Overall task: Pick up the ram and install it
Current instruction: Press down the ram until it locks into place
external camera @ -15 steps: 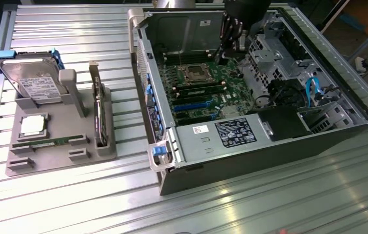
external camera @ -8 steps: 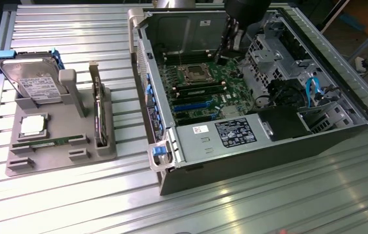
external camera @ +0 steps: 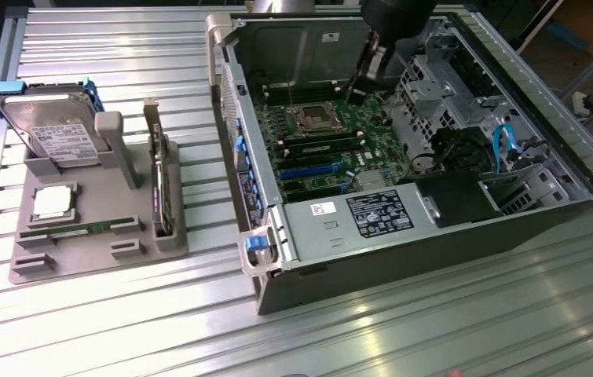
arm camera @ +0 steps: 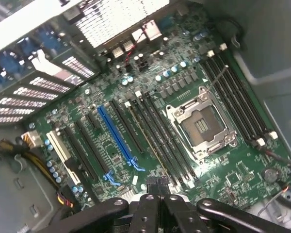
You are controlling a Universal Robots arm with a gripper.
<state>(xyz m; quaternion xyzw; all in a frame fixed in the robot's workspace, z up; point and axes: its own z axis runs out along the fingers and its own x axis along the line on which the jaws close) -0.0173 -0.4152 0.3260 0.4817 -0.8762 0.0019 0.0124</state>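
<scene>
- Closest to us, the pincer (arm camera: 158, 187) is closed, gripping nothing we can see, over the motherboard (arm camera: 136, 121).
- We find the ram (external camera: 66, 230) lying in the tray (external camera: 86, 263) at the exterior view's left, unpicked and not yet installed.

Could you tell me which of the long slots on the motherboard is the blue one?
It is the blue slot among the expansion slots, away from the CPU socket; every other long slot is black except a white one.

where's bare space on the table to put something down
Free: the ribbed table in front of the computer case, and the strip between the case and the grey parts holder. Crowded: the holder itself, carrying the hard drive, and the case interior.
</scene>
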